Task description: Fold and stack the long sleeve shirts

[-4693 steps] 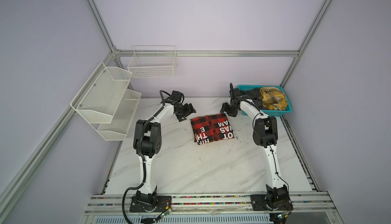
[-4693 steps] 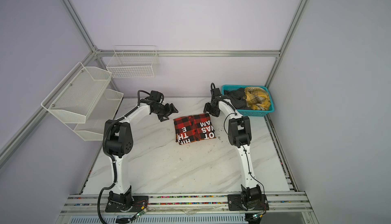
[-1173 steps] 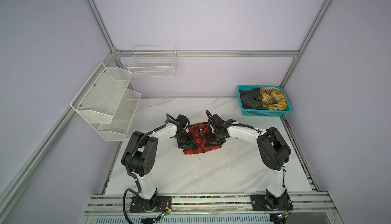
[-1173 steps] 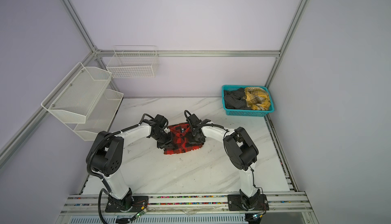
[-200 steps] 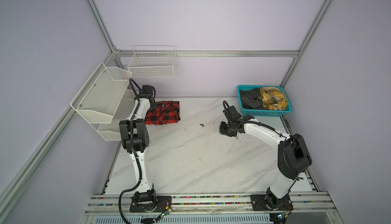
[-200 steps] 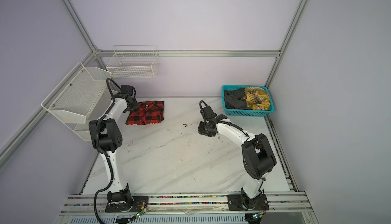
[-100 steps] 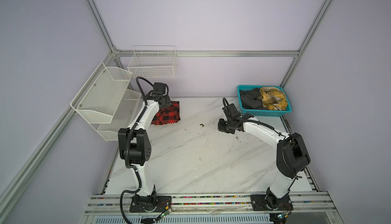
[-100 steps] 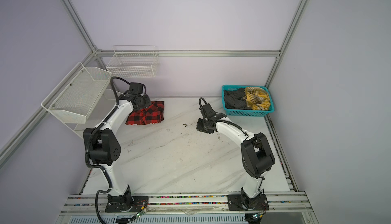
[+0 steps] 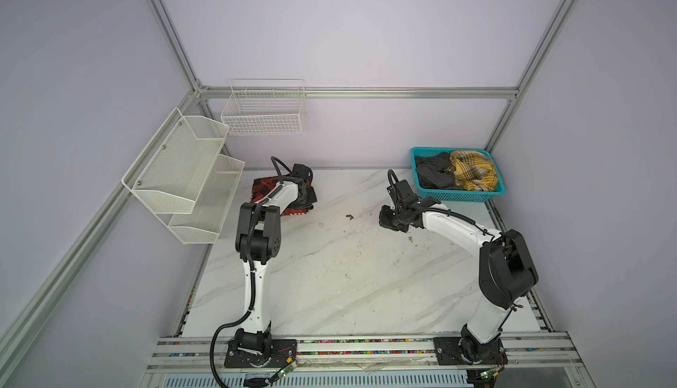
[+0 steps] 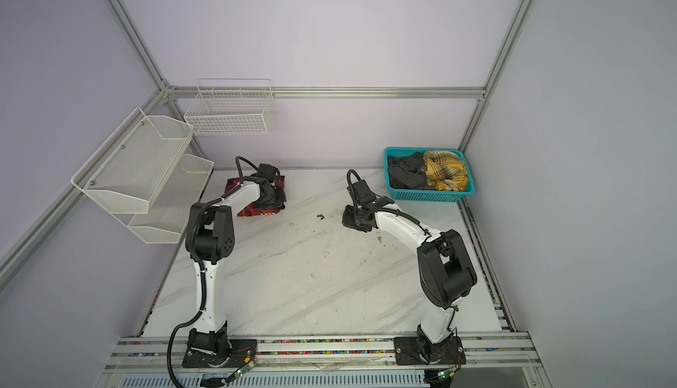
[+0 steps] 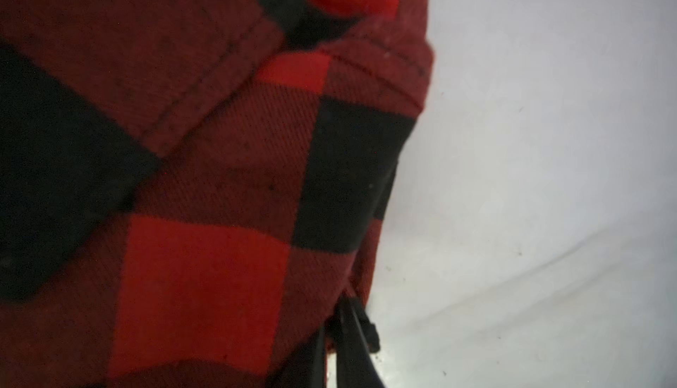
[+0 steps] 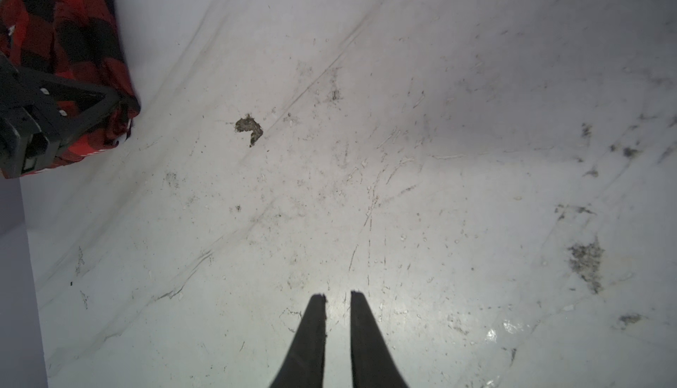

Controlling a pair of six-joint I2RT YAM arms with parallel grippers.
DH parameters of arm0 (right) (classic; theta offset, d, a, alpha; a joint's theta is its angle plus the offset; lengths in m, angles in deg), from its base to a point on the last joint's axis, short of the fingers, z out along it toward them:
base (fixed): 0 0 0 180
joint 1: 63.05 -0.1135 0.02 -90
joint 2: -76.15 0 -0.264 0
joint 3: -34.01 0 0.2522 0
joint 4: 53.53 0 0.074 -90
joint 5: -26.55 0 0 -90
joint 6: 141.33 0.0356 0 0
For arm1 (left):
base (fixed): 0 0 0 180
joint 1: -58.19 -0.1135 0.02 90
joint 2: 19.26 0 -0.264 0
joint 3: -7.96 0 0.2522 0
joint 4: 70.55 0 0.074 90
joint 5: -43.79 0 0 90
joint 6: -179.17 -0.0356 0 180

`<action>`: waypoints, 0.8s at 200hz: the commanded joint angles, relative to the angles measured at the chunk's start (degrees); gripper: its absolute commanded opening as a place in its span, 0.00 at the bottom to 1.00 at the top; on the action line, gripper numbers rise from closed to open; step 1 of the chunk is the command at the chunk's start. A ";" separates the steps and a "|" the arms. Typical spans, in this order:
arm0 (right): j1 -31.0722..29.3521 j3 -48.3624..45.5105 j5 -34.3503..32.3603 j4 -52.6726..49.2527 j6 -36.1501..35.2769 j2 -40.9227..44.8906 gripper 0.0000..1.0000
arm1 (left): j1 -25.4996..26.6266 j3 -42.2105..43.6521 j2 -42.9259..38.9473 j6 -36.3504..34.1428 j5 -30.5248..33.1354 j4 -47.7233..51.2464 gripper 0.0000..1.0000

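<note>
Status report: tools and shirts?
Left tool shut at red check shirt edge, grip unclear. Right tool slightly open, empty. Grey shirt, yellow shirt in basket. Debris speck on table.

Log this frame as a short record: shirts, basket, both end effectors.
placed shirt: red-and-black check shirt, folded, back left of table
left end effector: shut, at that shirt's edge
right end effector: narrow gap, empty, above bare table
basket: teal basket, back right, holding dark grey shirt and yellow plaid shirt
remaining: two shirts unfolded
</note>
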 commanded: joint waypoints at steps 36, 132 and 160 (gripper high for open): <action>1.42 -1.04 -1.52 -0.44 1.51 5.84 0.17 | -0.14 -2.69 -1.12 1.18 1.85 1.58 0.10; 3.47 2.19 -0.42 -2.00 -0.47 7.51 0.17 | 0.12 0.76 -4.86 1.16 6.19 2.10 0.15; 4.46 3.45 -0.48 -2.60 -1.17 8.14 0.17 | 0.12 1.49 -5.18 1.94 5.18 2.07 0.18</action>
